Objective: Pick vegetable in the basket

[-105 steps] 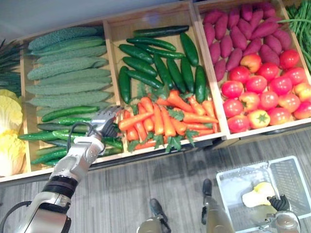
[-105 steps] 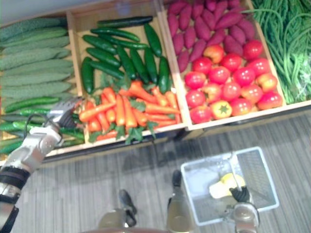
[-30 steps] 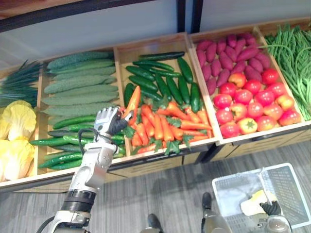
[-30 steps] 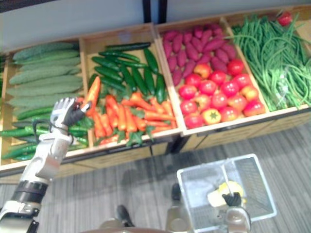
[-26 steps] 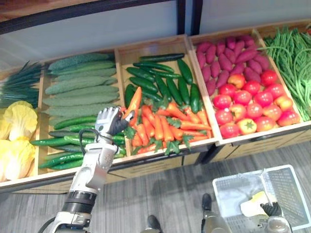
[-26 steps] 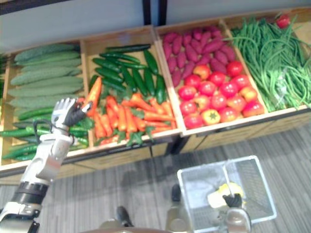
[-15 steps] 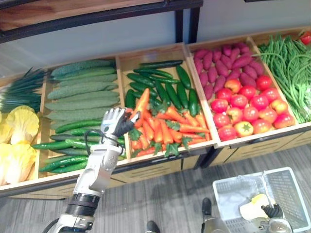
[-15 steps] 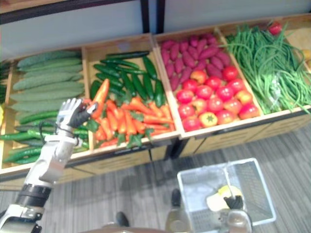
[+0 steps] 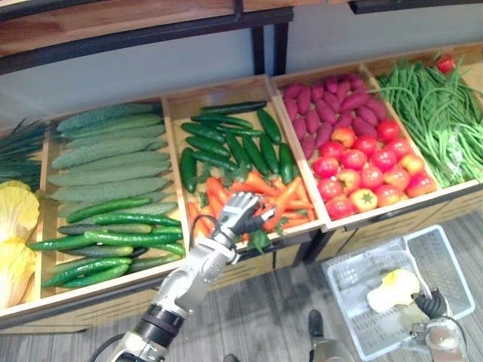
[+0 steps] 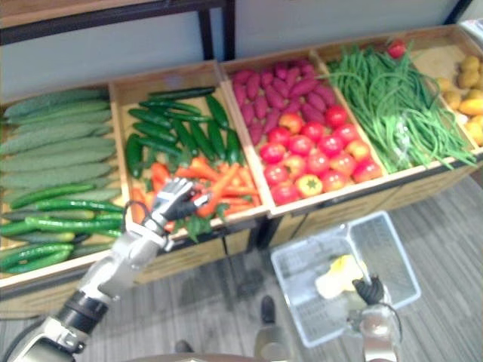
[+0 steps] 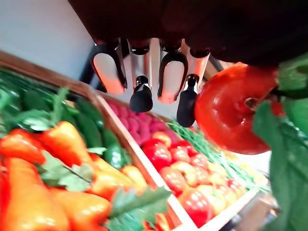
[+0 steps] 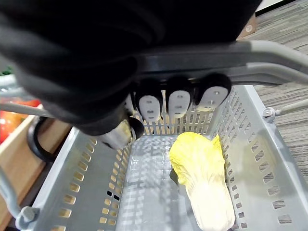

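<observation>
My left hand point(image 9: 238, 213) is shut on an orange carrot point(image 9: 283, 200) with green leaves, held low over the front of the carrot pile point(image 10: 162, 175) in the middle crate. In the left wrist view the carrot's leafy top point(image 11: 233, 110) sits beside my curled fingers point(image 11: 141, 98). My right hand point(image 9: 432, 305) is shut on the grey handle point(image 12: 269, 53) of a white mesh basket point(image 9: 441, 260), which hangs over the floor at lower right. A yellow cabbage point(image 12: 204, 178) lies inside the basket.
Wooden crates on a sloped stand hold bumpy cucumbers point(image 9: 113, 158), dark cucumbers point(image 9: 226, 143), purple sweet potatoes point(image 9: 324, 102), tomatoes point(image 9: 362, 170) and green beans point(image 9: 445, 113). Yellow cabbages point(image 9: 15, 219) lie far left. A dark shelf point(image 9: 151, 30) runs above. Grey floor lies in front.
My left hand has closed on the carrot and carried it right, from above the crate divider to the front of the carrot pile, tipping it flatter. The camera has shifted too. The right hand keeps the basket.
</observation>
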Controlling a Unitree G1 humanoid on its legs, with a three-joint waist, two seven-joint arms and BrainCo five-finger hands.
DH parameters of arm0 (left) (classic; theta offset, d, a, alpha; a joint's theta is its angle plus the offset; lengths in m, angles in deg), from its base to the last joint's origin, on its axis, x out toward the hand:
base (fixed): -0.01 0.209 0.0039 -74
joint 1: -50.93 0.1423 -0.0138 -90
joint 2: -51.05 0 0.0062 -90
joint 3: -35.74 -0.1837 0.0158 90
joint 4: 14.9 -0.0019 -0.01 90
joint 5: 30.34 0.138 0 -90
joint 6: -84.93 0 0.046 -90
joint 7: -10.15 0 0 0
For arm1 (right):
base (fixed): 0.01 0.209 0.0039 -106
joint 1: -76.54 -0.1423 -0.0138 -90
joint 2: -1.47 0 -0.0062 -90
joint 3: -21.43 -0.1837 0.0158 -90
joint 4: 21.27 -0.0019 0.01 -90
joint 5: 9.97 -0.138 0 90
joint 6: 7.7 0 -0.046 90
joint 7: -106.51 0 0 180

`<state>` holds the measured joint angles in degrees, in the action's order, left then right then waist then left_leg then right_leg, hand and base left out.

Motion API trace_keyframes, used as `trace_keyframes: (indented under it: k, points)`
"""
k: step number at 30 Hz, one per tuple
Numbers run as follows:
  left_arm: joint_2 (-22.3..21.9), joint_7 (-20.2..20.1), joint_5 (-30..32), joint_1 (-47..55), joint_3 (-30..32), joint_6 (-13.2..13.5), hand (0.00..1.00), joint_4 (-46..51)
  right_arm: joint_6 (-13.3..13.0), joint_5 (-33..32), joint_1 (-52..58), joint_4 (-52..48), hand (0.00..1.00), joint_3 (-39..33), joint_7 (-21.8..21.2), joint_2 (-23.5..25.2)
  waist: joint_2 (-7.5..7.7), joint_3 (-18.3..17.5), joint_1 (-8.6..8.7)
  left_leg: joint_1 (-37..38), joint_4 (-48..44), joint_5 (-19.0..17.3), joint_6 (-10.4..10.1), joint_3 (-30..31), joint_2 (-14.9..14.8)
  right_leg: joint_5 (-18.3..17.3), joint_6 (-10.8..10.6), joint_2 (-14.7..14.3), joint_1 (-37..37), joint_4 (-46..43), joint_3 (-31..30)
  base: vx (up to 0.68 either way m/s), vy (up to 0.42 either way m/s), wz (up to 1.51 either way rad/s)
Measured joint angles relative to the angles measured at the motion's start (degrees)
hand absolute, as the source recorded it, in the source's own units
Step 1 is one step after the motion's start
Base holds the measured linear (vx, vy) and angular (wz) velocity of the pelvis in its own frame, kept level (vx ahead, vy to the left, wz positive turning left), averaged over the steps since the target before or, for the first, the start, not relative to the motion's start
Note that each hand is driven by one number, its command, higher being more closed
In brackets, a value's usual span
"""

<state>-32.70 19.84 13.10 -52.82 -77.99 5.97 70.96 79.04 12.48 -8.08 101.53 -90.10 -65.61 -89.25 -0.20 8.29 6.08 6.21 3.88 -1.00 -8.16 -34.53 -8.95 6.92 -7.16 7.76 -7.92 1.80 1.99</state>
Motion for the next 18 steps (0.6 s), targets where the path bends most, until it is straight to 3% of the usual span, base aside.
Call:
trace_keyframes:
  k: [10, 18]
  points:
    - [-9.41, -3.01, -0.56, -4.39, -15.61, 1.35, 1.0, -5.38, -0.02, -0.18, 5.22, -10.79, 1.0, 2.15, -1.41, 0.07, -0.05, -0.88, 0.95, 1.42, 0.11, -0.69, -0.47, -2.92, -0.21, 0.1, -0.21, -0.51, -0.37, -0.03, -2.41, -0.01, -0.038, -0.13]
    - [-16.36, -4.57, -0.68, -7.67, -23.4, 2.06, 1.0, -12.55, -0.03, -1.96, 8.7, -16.42, 1.0, 2.72, -1.99, 2.76, -0.04, -1.7, 1.61, 2.71, -0.05, -1.23, -0.91, -5.57, -0.46, 0.08, -0.26, -0.83, -0.65, -0.43, -3.89, -0.02, -0.042, -0.14]
